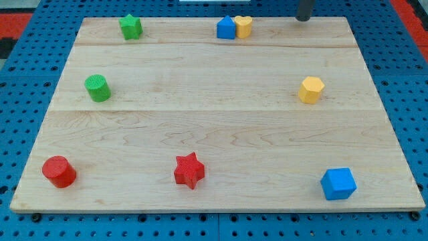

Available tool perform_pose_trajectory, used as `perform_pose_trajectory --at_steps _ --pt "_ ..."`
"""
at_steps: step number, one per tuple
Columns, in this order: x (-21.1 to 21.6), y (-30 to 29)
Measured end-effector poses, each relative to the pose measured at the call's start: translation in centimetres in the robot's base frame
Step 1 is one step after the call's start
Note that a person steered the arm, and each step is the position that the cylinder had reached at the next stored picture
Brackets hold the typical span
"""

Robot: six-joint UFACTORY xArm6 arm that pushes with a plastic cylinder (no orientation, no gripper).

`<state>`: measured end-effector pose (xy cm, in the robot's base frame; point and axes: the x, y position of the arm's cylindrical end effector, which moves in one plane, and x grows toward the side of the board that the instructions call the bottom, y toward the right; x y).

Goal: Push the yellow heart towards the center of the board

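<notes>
The yellow heart [245,26] sits at the top edge of the wooden board [214,134], touching a blue pentagon-like block [226,28] on its left. My tip [303,18] is at the view's top, to the right of the heart and well apart from it, near the board's top edge. The rod enters from the top of the view.
A green star [130,27] lies at the top left, a green cylinder [97,88] at the left, a yellow hexagon [311,89] at the right, a red cylinder [59,171] at the bottom left, a red star [189,170] at the bottom middle, and a blue cube [338,183] at the bottom right.
</notes>
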<state>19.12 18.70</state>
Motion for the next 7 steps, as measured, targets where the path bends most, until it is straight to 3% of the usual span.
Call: perform_pose_trajectory --at_steps 1,2,4,5,7 --pt "0.0 0.0" --pt "0.0 -3.6" --pt "0.6 -15.7" --pt "3.6 -11.5" --pt "6.0 -10.5"
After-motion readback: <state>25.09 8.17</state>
